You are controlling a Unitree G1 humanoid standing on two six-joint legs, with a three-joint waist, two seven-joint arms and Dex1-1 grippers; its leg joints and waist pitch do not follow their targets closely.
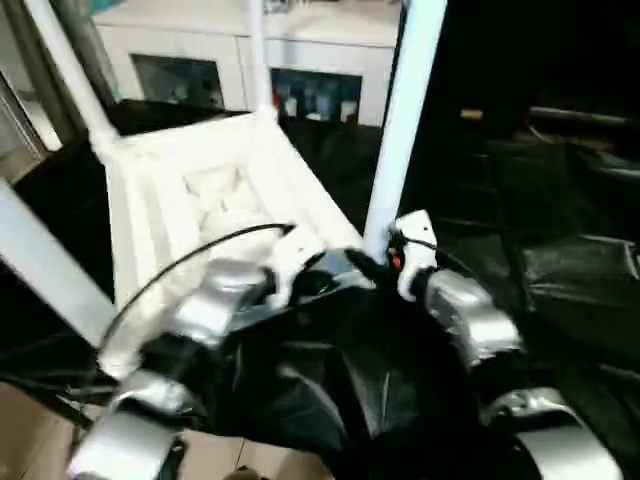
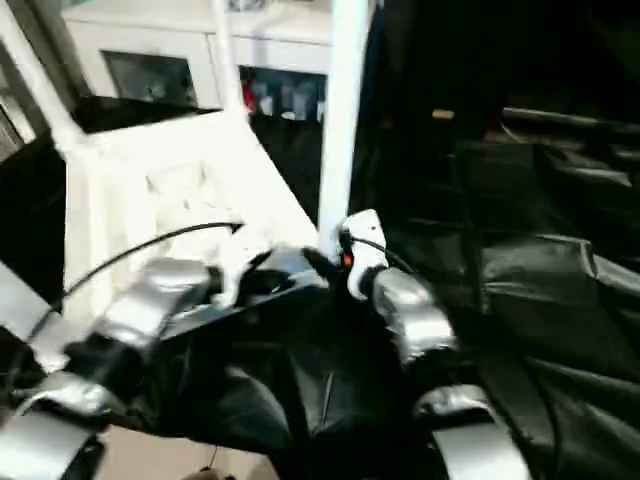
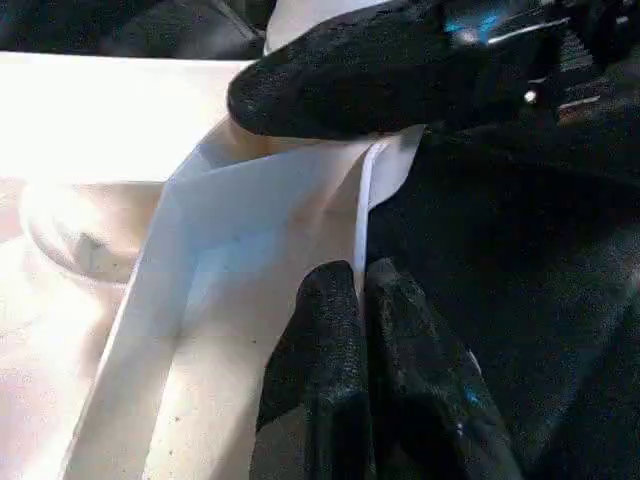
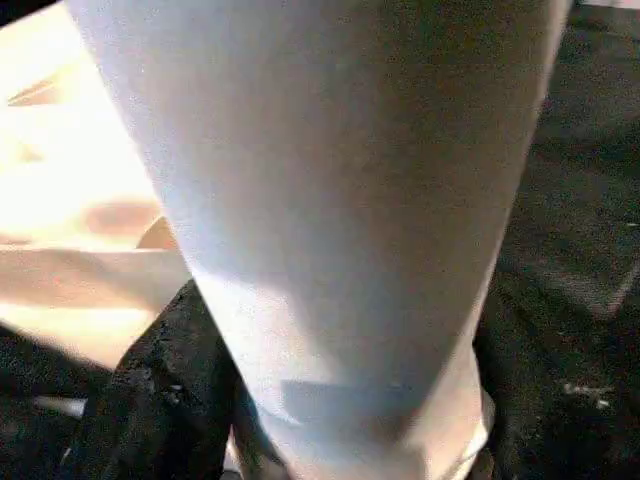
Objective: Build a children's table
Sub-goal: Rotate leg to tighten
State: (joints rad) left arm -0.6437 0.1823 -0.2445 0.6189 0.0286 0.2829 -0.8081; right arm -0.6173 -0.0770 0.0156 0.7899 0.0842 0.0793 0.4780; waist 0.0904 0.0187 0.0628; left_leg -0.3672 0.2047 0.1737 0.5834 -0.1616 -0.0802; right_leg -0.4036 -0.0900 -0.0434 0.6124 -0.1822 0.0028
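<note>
The children's table top [image 1: 200, 190] lies upside down and tilted on the black cloth, with white legs standing up from its corners. My left gripper [image 3: 358, 275] is shut on the thin rim [image 3: 365, 200] at the top's near edge. Just to its right, my right gripper [image 1: 385, 262] sits at the foot of the near right leg [image 1: 400, 130]. In the right wrist view that leg [image 4: 330, 200] stands between my black fingers [image 4: 150, 400], which press on it from both sides. Three more legs rise at the far left [image 1: 70, 70], the back [image 1: 257, 50] and the near left [image 1: 40, 260].
The black-draped work table [image 1: 560, 270] stretches off to the right in folds. A white glass-door cabinet [image 1: 200, 60] stands behind the table top. Bare floor [image 1: 30, 420] shows at the lower left. A black cable [image 1: 180, 260] arcs over my left forearm.
</note>
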